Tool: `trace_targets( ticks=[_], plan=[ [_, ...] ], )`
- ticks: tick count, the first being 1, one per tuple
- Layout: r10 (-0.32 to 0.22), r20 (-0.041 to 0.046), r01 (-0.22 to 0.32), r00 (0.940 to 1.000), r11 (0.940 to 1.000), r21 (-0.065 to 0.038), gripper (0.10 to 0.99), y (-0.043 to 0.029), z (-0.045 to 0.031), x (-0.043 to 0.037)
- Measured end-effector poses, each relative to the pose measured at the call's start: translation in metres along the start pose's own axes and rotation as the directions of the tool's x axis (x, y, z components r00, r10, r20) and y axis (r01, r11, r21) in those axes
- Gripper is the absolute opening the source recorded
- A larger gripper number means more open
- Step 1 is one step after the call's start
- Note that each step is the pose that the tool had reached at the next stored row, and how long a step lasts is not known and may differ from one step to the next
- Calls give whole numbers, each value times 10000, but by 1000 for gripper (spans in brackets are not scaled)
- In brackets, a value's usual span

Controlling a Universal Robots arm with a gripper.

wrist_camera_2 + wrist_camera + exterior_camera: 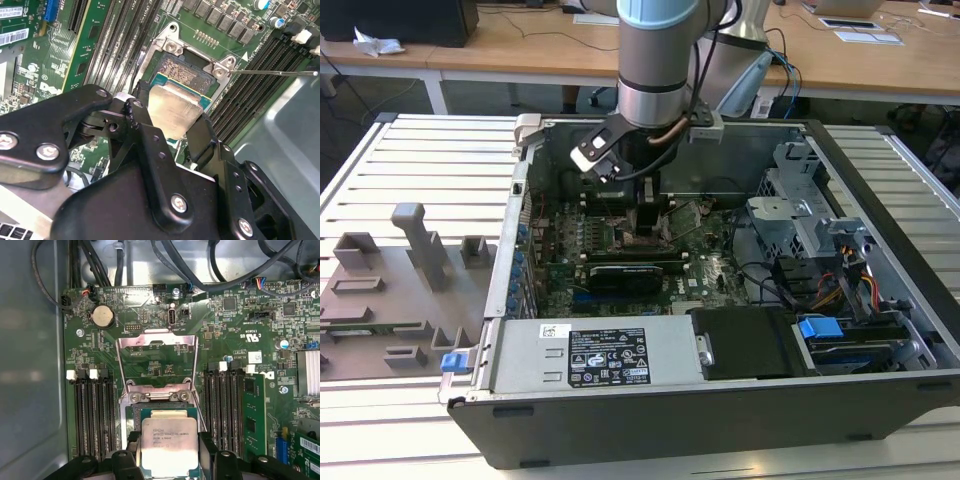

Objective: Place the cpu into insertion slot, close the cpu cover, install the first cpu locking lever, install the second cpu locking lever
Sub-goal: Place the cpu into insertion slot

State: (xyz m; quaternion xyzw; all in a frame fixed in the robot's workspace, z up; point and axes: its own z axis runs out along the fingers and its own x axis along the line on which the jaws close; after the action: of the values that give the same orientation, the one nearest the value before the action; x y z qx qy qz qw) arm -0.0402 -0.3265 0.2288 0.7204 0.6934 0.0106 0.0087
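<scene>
1. Where the arm (658,60) reaches down into the open computer case (720,420), the claw (648,228) is seen low over the green motherboard (715,268), toward the far middle of the case.
2. The claw is clamped on the cpu (167,442). In both wrist views its black fingers (131,447) are pressed against two opposite edges of the chip, and the silvery top is left uncovered between them.
3. The cpu is held directly over the insertion slot (156,398) and overlaps part of it. Whether the chip is touching the socket cannot be told.
4. The cpu cover (155,342) is swung open, away from the slot and toward the side where a round coin battery (102,316) is mounted.
5. In the second wrist view a thin metal lever (275,73) is seen reaching out from a corner of the socket rim, across the neighbouring slots.
6. The socket is flanked on two sides by rows of long black memory slots (92,415).
7. The case is set on a slatted bench (420,160), and a grey fixture plate (380,300) is laid beside it on the exterior view's left.
</scene>
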Motion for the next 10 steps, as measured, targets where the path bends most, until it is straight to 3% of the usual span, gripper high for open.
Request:
trace_targets(
  ticks=[10],
  plan=[
    [0,0,0,10000,10000,0,541,-2,80,0]
  ],
)
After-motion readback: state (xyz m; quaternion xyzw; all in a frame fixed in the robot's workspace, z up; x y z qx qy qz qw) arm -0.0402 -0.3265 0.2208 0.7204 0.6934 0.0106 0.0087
